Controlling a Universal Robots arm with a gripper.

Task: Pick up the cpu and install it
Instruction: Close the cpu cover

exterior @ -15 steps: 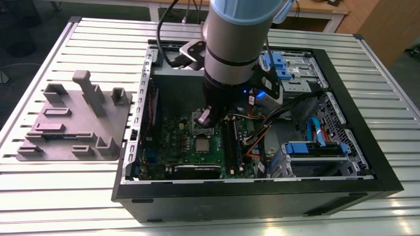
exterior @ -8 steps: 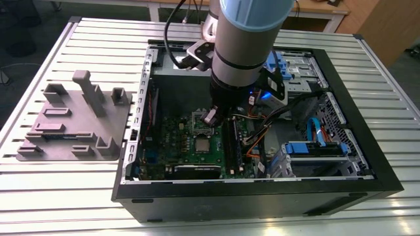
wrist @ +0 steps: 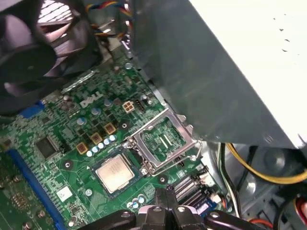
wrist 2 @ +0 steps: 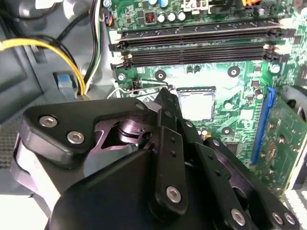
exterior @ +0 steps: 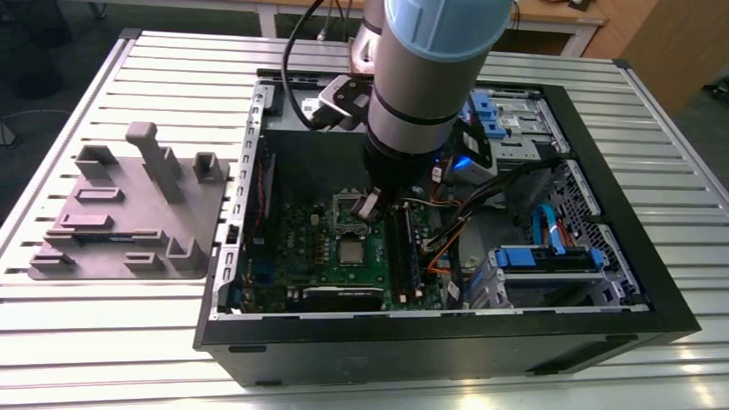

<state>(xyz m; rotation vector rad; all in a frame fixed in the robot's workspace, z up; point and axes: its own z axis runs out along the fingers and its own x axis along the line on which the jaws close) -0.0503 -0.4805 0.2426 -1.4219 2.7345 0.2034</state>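
Note:
The cpu (exterior: 351,250) lies flat in the socket of the green motherboard (exterior: 302,248), silvery top up; it also shows in both wrist views (wrist 2: 196,105) (wrist: 115,172). The socket's metal load plate (wrist: 163,141) stands hinged open next to it. My gripper (exterior: 367,207) hangs inside the computer case, just above the open load plate and a little short of the cpu. Its fingers (wrist: 166,195) are together with nothing between them, and in the second wrist view their tips (wrist 2: 163,93) sit beside the cpu's edge.
The open black case (exterior: 456,342) walls the motherboard in. Memory slots (wrist 2: 196,40), a yellow cable (wrist 2: 57,48) and orange wires (exterior: 445,248) lie close by. Drive bays with blue clips (exterior: 547,256) sit at the exterior view's right. A grey fixture tray (exterior: 125,213) rests on the slatted table.

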